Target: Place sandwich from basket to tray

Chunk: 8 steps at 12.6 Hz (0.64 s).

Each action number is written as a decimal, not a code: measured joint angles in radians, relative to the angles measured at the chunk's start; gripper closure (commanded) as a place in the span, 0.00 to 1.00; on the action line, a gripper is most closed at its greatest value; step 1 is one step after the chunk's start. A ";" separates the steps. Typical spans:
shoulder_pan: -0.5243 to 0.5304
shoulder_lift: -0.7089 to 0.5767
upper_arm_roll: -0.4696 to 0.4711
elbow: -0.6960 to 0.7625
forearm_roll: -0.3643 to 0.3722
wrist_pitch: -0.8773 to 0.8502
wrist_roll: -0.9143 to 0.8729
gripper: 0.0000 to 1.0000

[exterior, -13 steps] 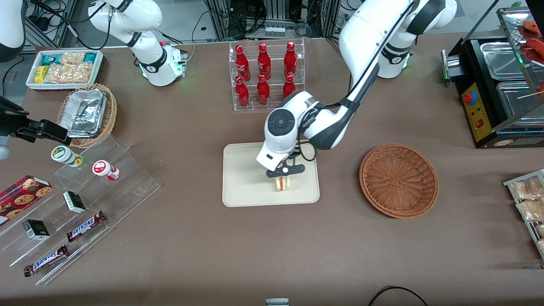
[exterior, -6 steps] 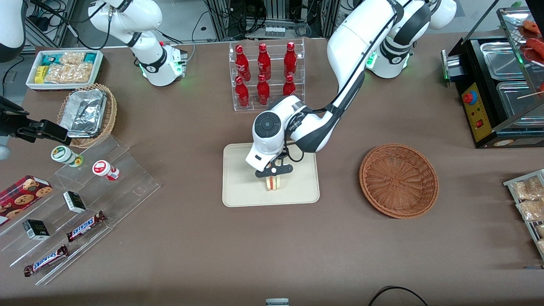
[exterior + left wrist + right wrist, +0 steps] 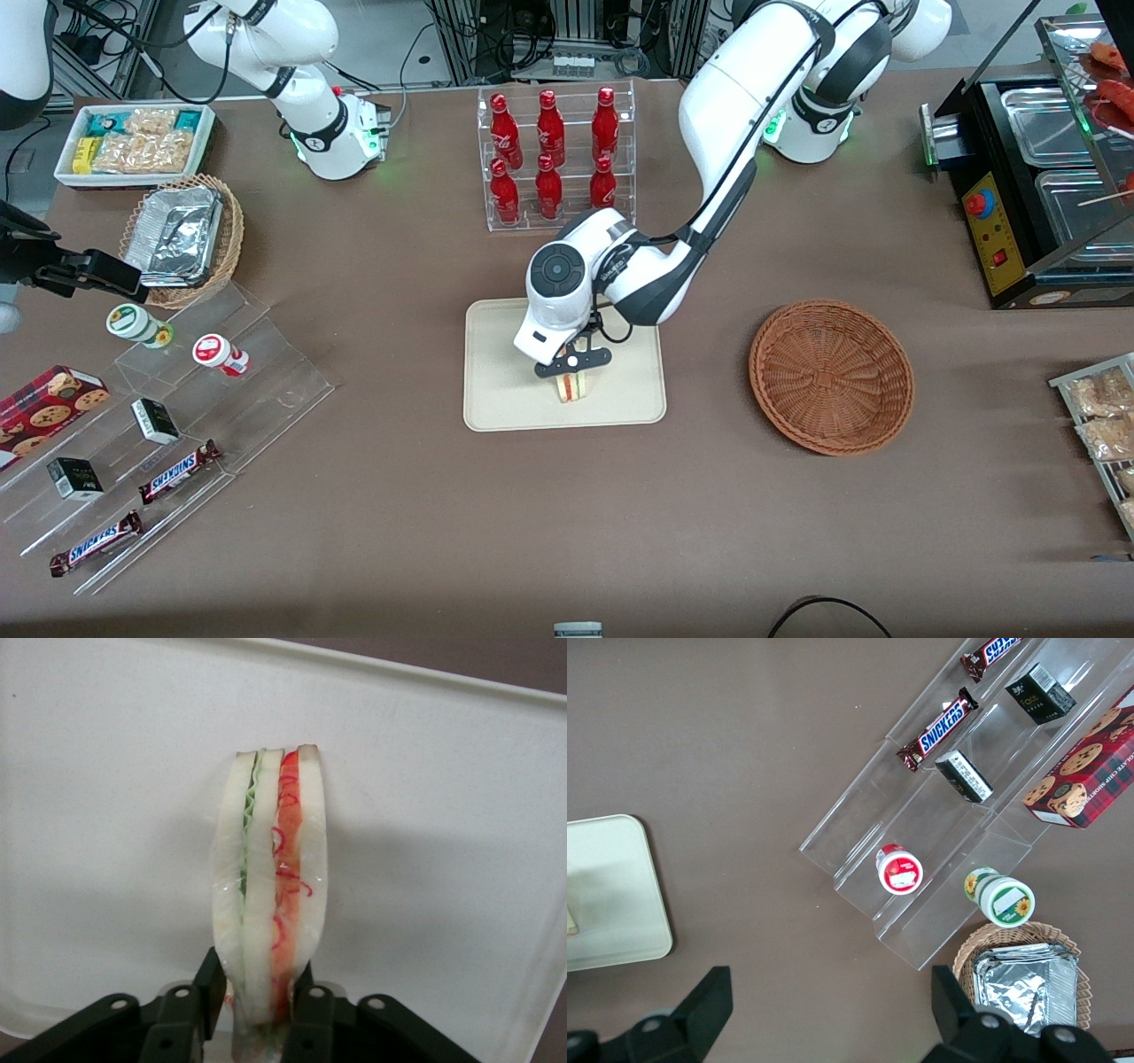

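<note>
1. Sandwich (image 3: 270,895): triangular wedge, three pale smooth bread slices standing on edge, green shreds in one seam, red-orange filling in the next; glossy surface.
2. Gripper (image 3: 572,361): black fingers (image 3: 209,985) pressed against both bread faces, pinching the sandwich near its lower end; the wedge projects out past the fingertips.
3. Tray (image 3: 496,390): flat matte cream rectangle, rounded corners, low raised rim. It lies directly beneath the gripper; the sandwich sits over its middle, whether touching it cannot be told.
4. Basket (image 3: 831,377): round, shallow, reddish-brown woven wicker, well apart from the gripper toward the working arm's end of the table.
5. Left arm (image 3: 709,159): white links reach from its base down over the tray, wrist pointing downward, forearm bent above the tray's rim.
</note>
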 measured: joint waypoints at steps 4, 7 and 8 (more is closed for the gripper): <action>0.000 -0.009 -0.001 0.042 0.000 -0.037 -0.001 0.00; 0.000 -0.052 -0.002 0.101 -0.009 -0.133 0.000 0.00; 0.000 -0.075 -0.002 0.110 -0.009 -0.153 0.006 0.00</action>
